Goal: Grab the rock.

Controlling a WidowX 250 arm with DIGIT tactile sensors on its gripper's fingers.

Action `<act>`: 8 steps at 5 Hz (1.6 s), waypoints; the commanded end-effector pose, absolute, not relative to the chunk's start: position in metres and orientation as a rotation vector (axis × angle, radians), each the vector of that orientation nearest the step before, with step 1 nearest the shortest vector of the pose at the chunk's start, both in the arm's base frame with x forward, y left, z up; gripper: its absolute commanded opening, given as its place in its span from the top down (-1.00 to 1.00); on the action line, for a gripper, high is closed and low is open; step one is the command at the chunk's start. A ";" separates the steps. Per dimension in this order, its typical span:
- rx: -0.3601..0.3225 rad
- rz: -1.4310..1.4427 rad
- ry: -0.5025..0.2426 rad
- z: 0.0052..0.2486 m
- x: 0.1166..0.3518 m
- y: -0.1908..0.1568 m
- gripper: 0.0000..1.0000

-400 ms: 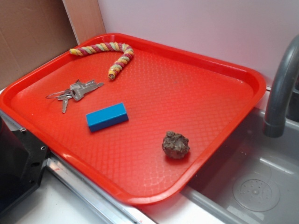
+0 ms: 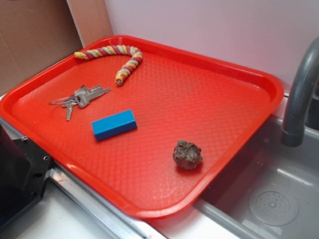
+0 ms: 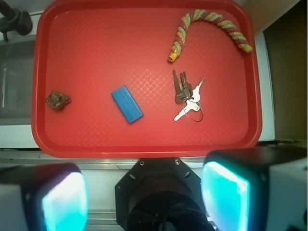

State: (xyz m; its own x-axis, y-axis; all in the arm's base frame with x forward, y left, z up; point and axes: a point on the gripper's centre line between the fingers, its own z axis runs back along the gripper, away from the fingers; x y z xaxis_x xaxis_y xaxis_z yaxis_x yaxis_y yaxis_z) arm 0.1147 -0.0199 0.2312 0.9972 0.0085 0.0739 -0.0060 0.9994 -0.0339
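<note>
The rock (image 2: 188, 154) is a small lumpy dark grey-brown stone on the red tray (image 2: 239, 79), near its front right rim. In the wrist view the rock (image 3: 58, 100) lies at the tray's left side. My gripper (image 3: 144, 195) is open and empty, its two teal-padded fingers (image 3: 65, 202) spread wide at the bottom of the wrist view. It hangs high above and outside the tray's near rim (image 3: 144, 149), far from the rock. The gripper does not show in the exterior view.
A blue block (image 2: 114, 124) lies mid-tray, keys (image 2: 79, 97) to its left and a striped rope toy (image 2: 117, 57) at the back. A grey faucet (image 2: 299, 99) and sink (image 2: 269, 199) stand right of the tray. A black robot base (image 2: 20, 174) sits front left.
</note>
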 end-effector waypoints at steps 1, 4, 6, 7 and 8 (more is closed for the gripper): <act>-0.083 -0.183 -0.172 0.217 0.129 -0.045 -1.00; -0.074 -0.517 -0.362 0.169 0.163 -0.102 -1.00; -0.176 -0.702 -0.347 0.125 0.184 -0.138 -1.00; -0.215 -0.822 -0.317 0.102 0.185 -0.158 -1.00; -0.196 -0.895 -0.270 0.078 0.182 -0.179 -1.00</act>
